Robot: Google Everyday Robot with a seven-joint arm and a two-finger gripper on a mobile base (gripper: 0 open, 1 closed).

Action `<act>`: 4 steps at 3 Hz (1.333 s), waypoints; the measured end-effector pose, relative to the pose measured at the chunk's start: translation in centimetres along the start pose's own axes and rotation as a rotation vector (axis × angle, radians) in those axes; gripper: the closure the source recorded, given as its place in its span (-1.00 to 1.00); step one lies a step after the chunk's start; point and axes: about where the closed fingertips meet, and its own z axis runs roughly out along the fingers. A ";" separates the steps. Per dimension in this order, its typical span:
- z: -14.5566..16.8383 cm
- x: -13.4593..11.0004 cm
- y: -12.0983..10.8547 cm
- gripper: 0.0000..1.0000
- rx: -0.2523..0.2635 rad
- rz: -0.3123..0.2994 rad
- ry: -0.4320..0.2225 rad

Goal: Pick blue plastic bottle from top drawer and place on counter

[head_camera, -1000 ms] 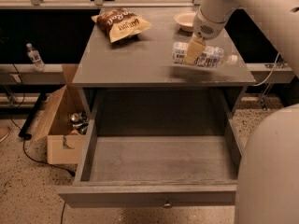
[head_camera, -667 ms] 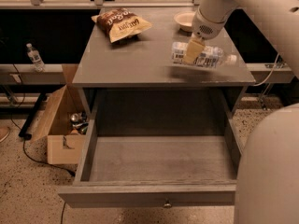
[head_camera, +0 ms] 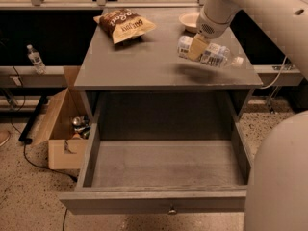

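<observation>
One relation decides the coming move: the blue plastic bottle [head_camera: 215, 57] hangs just above the desk [head_camera: 144, 61], the counter of the task, rather than resting on it. A dark shadow lies on the grey top below the bottle and apart from it, so I judge a small gap is left to close. The gripper [head_camera: 198, 49] is over the right front part of the desk, and its tan fingers [head_camera: 197, 44] are clenched across the bottle near its left end. The bottle's long axis runs roughly level, left to right, with the white cap pointing right and dipped slightly toward the desk's right edge. A straight lowering looks enough to set it down, though the cap end sits close to that edge and a round bottle may roll once let go.

Only the near finger shows; the far one is hidden behind the bottle, so the depth of the hold is hard to judge. The arm [head_camera: 250, 4] is cut off at the top, and the robot's pale body [head_camera: 281, 177] covers the lower right corner. The top drawer [head_camera: 154, 199] stands pulled out below, with nothing showing on its floor. A chip bag [head_camera: 126, 25] and a bowl [head_camera: 188, 19] lie further back on the desk, well apart from the landing spot
</observation>
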 end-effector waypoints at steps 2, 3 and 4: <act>0.1 -0.7 -1.4 1.00 0.089 0.179 -0.063; 1.1 -0.9 -1.4 1.00 0.101 0.223 -0.108; 2.0 -1.1 -1.6 1.00 0.099 0.250 -0.144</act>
